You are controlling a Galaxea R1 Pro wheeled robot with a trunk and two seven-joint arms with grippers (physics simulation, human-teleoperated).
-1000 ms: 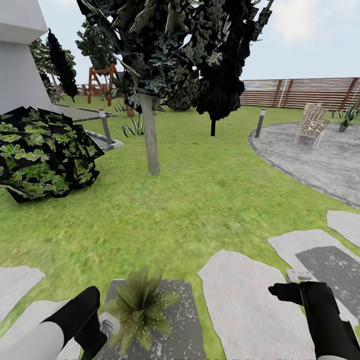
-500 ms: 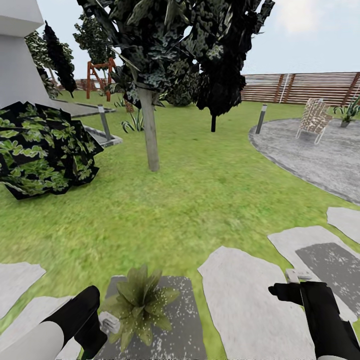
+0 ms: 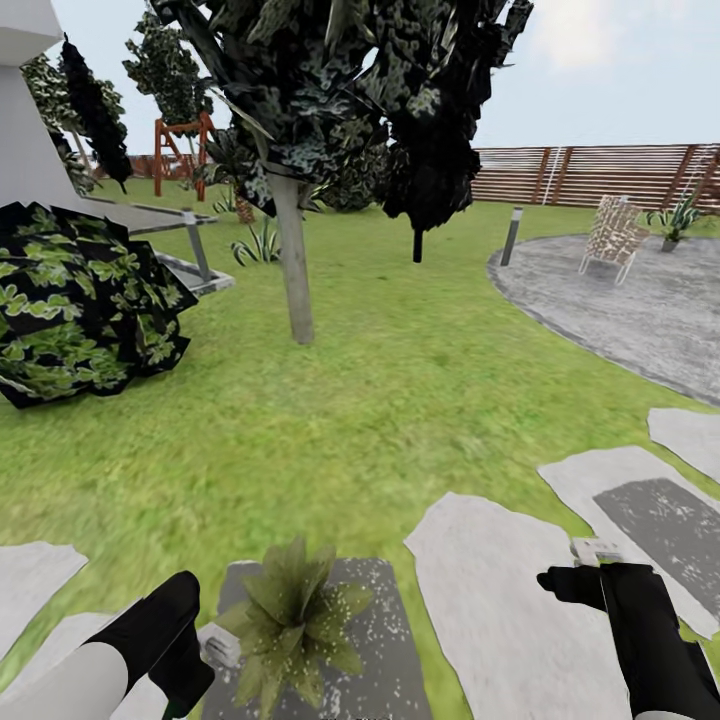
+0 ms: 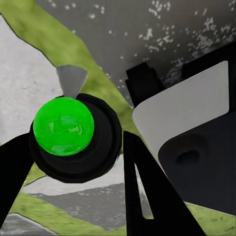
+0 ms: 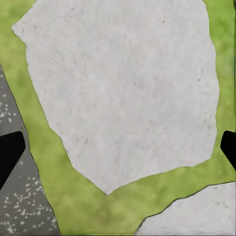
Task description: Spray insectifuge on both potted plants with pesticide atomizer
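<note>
Head view: the left tool [image 3: 185, 655] hangs low over the stepping stones, its black fingers pinching the pesticide atomizer [image 3: 218, 645], and a white part of the tool itself pokes out toward the potted plant [image 3: 293, 625]. That plant sits just beside the tool on a dark grey stepping stone [image 3: 385, 640], its leaves and the stone around it dotted with whitish insectifuge [image 3: 352, 600]. The right tool [image 3: 572, 585] hovers well apart on the other side, above a pale stepping stone [image 3: 500, 600]; from here I cannot tell how its fingers stand. Ahead of both tools the lawn [image 3: 400, 400] lies open up to a tree trunk [image 3: 294, 260], with a dark leafy bush [image 3: 80, 300] off to the left tool's side. Beyond the right tool curves the edge of the paved patio [image 3: 620, 310], carrying a chair [image 3: 610, 235] and bordered by a bollard lamp [image 3: 511, 236]; the slatted fence [image 3: 600, 175] closes the far end.

Left wrist view: the left tool's fingers [image 4: 147, 196] press on the atomizer [image 4: 187, 123], its round black cap and green dome [image 4: 64, 127] filling the gap, with the white body alongside. Past them lie the speckled dark stone [image 4: 147, 24], a grass strip and a pale stone.

Right wrist view: the right tool's dark fingertips [image 5: 10, 152] stand spread at opposite edges, nothing between them. Below is the pale stone [image 5: 123, 88] ringed by grass [image 5: 113, 211], with the speckled dark stone's edge [image 5: 19, 206] near one fingertip.
</note>
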